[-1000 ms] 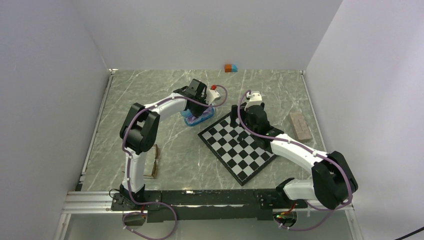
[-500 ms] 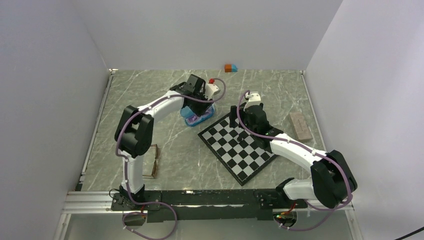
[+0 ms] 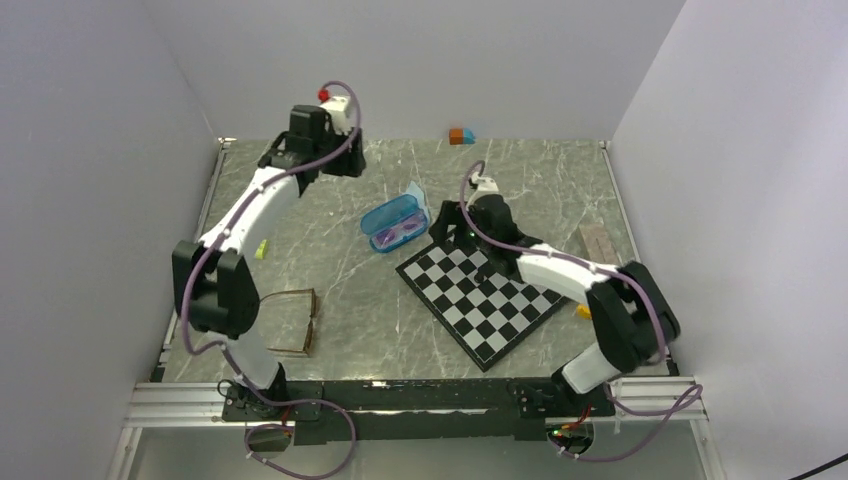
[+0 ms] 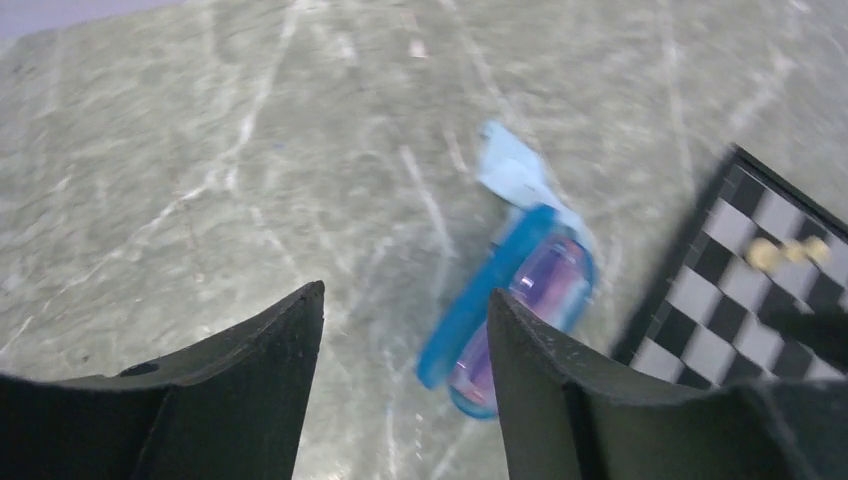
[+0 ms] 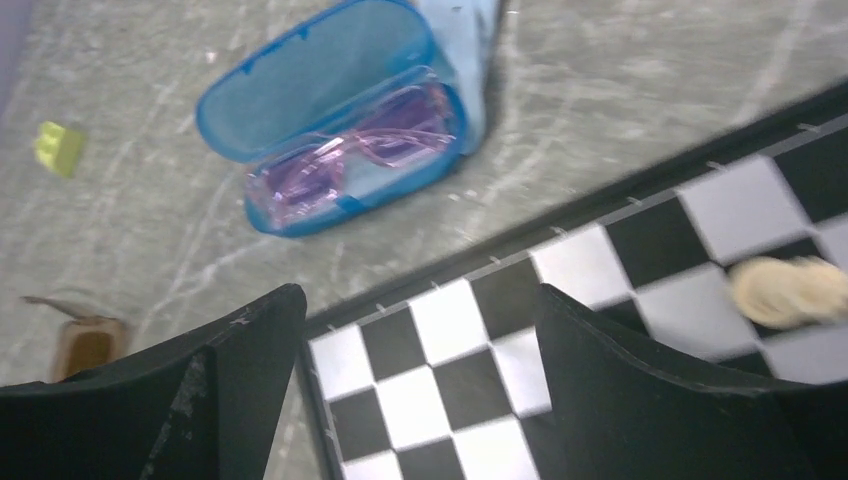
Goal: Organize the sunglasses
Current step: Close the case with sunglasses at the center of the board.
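Left claw [image 4: 405, 300] stands released, jaws apart with nothing between them, raised over the far left of the counter [image 3: 340, 290]. Right claw [image 5: 420, 300] is likewise released and empty, hanging above the far corner of the chessboard [image 3: 480, 295]. The purple sunglasses [image 5: 350, 160] lie folded inside the open blue case [image 5: 310, 75], lid hinged back, on the counter just beyond the chessboard's far edge. In the overhead view the case sits at roughly 4 o'clock from the left claw, well apart, and at 9 o'clock from the right claw, near but not touching. That pair is small, with a translucent violet frame and lenses, and fills the lower shell of the case. A light-blue cloth [image 3: 417, 192] lies against the case at its 1 o'clock end. The brown sunglasses [image 3: 290, 320] rest on bare counter at the near left, beside the left arm's lower link, at about 6 o'clock from the left claw and well apart from both claws. They have a thin brown frame and the temples are unfolded. A small yellow piece [image 3: 262, 250] lies at 11 o'clock from them.
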`<state>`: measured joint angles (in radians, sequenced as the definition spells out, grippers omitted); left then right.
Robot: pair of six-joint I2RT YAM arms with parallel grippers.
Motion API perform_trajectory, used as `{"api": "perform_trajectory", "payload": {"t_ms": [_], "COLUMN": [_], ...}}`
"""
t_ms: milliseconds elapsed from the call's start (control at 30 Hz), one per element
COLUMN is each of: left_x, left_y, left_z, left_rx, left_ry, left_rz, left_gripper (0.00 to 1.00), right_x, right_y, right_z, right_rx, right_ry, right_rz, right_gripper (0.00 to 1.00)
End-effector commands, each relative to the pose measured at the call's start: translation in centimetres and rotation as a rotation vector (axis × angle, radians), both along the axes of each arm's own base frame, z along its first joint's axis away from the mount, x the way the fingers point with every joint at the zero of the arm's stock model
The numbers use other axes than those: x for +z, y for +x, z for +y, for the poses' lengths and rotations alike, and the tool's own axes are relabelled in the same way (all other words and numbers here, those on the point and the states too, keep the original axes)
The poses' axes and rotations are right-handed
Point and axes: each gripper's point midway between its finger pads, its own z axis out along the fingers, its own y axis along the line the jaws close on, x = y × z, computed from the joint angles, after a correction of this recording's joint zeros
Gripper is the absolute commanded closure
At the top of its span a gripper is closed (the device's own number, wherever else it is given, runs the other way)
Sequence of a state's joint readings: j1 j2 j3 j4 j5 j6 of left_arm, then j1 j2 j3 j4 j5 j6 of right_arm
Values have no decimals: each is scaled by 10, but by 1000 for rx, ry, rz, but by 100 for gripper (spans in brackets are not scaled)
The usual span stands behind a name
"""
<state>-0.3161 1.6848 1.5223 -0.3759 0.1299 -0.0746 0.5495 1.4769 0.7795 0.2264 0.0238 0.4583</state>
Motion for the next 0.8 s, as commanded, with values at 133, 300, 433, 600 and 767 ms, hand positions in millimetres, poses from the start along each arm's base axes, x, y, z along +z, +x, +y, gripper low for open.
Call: {"api": "perform_trajectory", "payload": {"t_ms": [133,300,433,600,767], "left_x": [-90,-114,-128,-142,-154], "left_y": [43,37,25,16,9], "left_z": [18,3,-6,-15,-22], "left_rx": [145,76,38,9,8], "left_ry": [-78,-127,-167,-187,-160], "left_rz": [323,386,416,439,470], "left_gripper": [50,57,59,66,71], "right_x": [-20,-53,-68,-86,-95], "right_y": [36,32,26,29,35], "right_z": [58,69,76,81,82], "right_rx": [95,197,272,284,279], "right_ry": [82,25,8,-14,-59], "right_rz": [164,211,215,238,235], "right_gripper": [32,48,54,55,60]}}
